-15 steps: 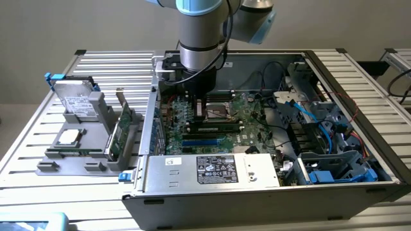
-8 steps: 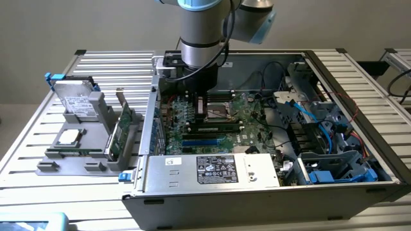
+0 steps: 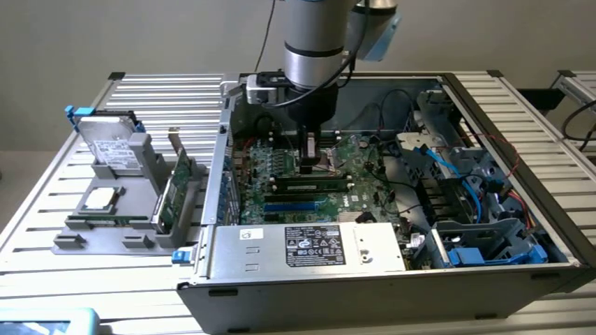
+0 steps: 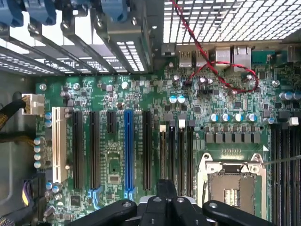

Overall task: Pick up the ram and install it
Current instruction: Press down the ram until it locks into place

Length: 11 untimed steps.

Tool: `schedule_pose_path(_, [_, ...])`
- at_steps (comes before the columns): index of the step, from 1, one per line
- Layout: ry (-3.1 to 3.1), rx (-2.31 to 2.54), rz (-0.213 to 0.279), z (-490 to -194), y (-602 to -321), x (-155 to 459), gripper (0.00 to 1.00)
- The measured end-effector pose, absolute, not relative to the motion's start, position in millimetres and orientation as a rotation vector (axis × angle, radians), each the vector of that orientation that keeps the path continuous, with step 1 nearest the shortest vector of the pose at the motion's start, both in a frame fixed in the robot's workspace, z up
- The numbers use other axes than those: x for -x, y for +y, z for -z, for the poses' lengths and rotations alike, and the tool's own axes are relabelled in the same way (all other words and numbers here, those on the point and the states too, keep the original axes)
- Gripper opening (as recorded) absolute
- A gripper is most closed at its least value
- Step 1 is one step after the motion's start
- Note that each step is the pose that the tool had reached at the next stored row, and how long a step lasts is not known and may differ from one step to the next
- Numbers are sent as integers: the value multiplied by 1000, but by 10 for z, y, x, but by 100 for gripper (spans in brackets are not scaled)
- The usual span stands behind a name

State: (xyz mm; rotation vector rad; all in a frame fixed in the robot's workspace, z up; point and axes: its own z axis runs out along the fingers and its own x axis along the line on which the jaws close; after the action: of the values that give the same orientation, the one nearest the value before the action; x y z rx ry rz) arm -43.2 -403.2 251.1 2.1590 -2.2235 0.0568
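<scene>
Fingers (image 3: 309, 162) closed, empty, lowered inside the open computer case (image 3: 308, 279) above the motherboard (image 4: 141, 141). Ram (image 3: 310, 186) seated in its slot just below and in front of the fingers.

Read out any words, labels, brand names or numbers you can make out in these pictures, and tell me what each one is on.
No text can be read.
White label on the power supply: rows of print and marks, too small to read.
Label on the hard drive outside the case: print too blurred to read.
Motherboard in the wrist view: tiny white markings, not readable.
RAM stick in its slot: label not readable.
</scene>
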Motion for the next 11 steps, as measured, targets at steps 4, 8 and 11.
schedule_pose_path(4, [-2223,-2159,-56,-2519,-4040,320,11])
schedule_pose_path(8, [-2223,-2158,-56,-2521,-4053,237,11])
schedule_pose_path(11, [-2223,-2158,-55,-2521,-4052,237,11])
